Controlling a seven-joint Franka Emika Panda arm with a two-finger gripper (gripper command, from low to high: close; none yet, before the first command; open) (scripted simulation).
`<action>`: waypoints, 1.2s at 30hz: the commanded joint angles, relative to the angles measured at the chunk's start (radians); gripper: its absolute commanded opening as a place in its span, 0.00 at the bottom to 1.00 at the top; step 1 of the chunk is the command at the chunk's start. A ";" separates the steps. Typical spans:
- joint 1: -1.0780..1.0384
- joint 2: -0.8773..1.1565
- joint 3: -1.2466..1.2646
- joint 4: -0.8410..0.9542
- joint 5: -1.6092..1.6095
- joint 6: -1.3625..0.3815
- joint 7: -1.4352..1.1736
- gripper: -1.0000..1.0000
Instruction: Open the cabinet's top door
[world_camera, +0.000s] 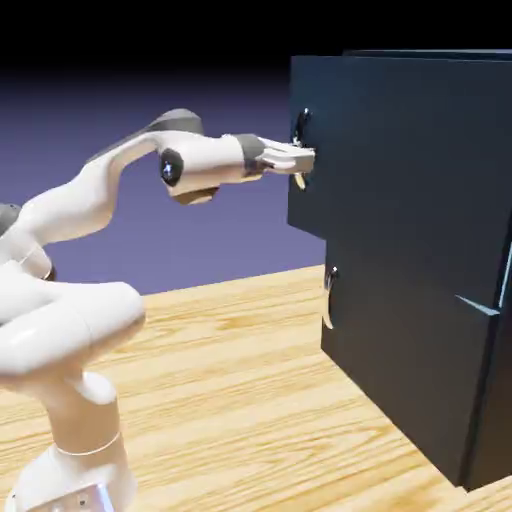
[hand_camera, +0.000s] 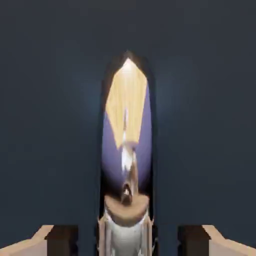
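The dark navy cabinet (world_camera: 420, 370) stands at the right of the exterior view. Its top door (world_camera: 400, 150) stands a little forward of the lower panel (world_camera: 400, 340). My gripper (world_camera: 306, 158) reaches level to the top door's curved silver handle (world_camera: 301, 124) and is not yet shut on it. In the hand view the shiny handle (hand_camera: 126, 130) runs up the middle of the navy door (hand_camera: 50, 110), mirroring the table and backdrop. My gripper (hand_camera: 125, 239) is open around its lower end, and the fingertips (hand_camera: 35, 242) show at the bottom corners.
The lower panel has its own silver handle (world_camera: 329, 295), below and slightly right of my gripper. The wooden table (world_camera: 240, 380) spreads in front of the cabinet. The arm's base (world_camera: 70, 480) stands at the lower left.
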 joint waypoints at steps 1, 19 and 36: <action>0.027 -0.003 -0.025 -0.036 -0.009 -0.034 -0.019 0.00; 0.187 -0.007 -0.662 -0.388 -0.472 -0.568 -0.249 0.00; 0.167 0.371 -1.277 -0.260 -1.066 -0.972 -0.505 0.00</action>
